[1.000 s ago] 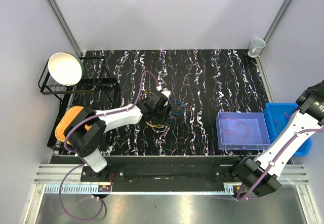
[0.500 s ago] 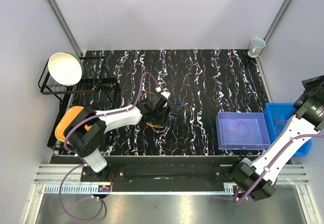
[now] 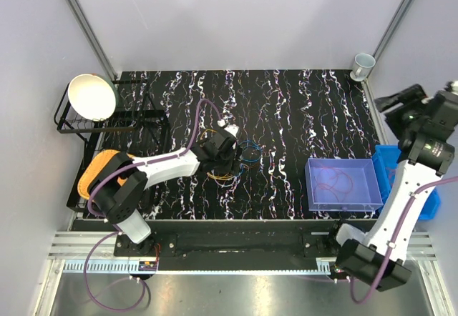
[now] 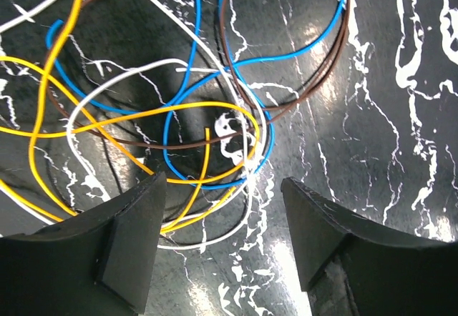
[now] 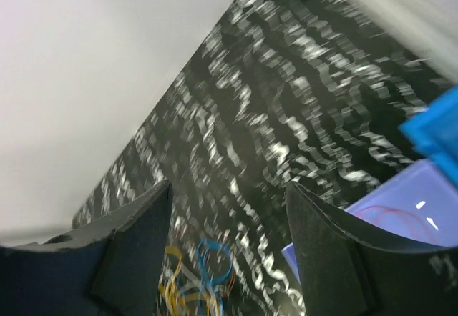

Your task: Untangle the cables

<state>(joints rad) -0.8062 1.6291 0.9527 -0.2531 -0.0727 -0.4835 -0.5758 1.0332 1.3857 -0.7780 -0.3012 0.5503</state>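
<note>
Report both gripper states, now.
Left gripper: open, jaws apart over the cables.
Right gripper: open, empty, up in the air.

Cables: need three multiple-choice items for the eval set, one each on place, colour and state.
1. The cables lie:
A. in the white bowl
B. on the table under the left fingers
C. on the black rack

2. Colour absent from them in the left wrist view:
A. blue
B. green
C. brown

3. The left fingers are:
A. apart, holding nothing
B. shut on a cable
C. shut on the bowl

Answers: B, the tangle rests on the marbled top between the fingers; B, only yellow-orange, blue, white and brown wires show; A, a wide gap with wires lying loose below.
</note>
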